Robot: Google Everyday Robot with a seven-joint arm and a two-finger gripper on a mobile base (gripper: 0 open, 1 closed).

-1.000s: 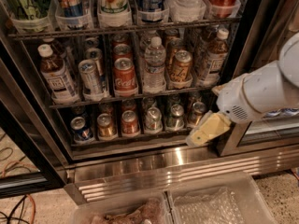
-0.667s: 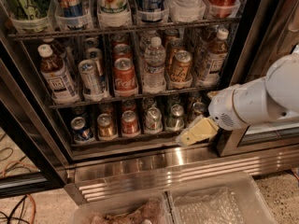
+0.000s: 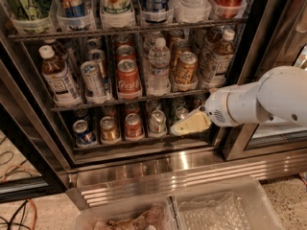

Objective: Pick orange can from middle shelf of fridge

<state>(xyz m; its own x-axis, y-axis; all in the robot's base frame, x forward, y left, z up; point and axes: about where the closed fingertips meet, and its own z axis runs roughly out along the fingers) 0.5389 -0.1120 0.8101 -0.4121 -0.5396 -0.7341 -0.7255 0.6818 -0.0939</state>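
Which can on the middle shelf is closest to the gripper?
The orange can, right of the water bottle; the red cola can and silver can stand farther left. The gripper is below it.

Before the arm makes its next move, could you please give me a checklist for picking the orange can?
1. Orange can upright at the middle shelf front: ok.
2. Can unobstructed in view: ok.
3. Gripper at can height: not ok; it hangs lower, in front of the bottom rack.
4. Side clearance: cannot tell; water bottle and tea bottle stand close by.
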